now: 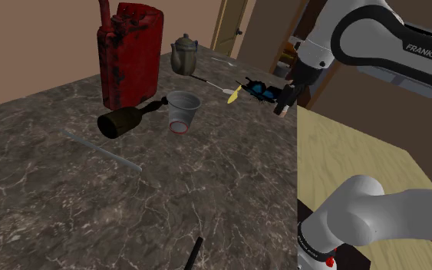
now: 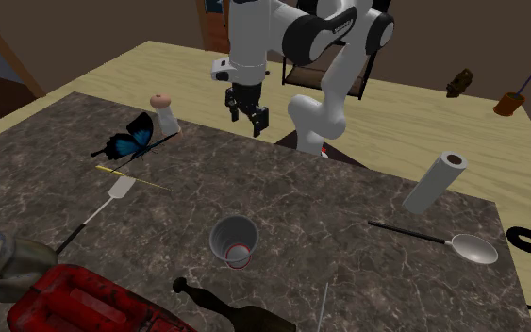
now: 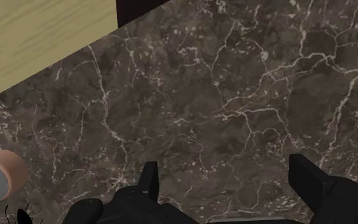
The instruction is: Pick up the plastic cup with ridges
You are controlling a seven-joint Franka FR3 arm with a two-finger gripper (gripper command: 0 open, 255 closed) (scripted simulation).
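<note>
The ridged cup [image 1: 183,111] is grey and see-through with a red ring at its base, and it stands upright on the dark marble table [image 1: 68,199]. In the second exterior view the cup [image 2: 234,240] sits near the table's middle, mouth up. My black gripper [image 1: 287,98] hangs open over the table edge nearest the stand, well apart from the cup. It hovers above bare marble [image 2: 249,111] with nothing between its fingers. In the wrist view the gripper [image 3: 228,184] has its two fingers spread wide over the stone.
A red canister [image 1: 130,54], a dark bottle [image 1: 126,119] lying on its side and a metal teapot [image 1: 183,54] crowd the cup. A blue butterfly [image 2: 131,140] and a brown-capped shaker [image 2: 166,113] stand beside the gripper. A paper roll [image 2: 435,182] and a ladle [image 2: 442,240] lie further off.
</note>
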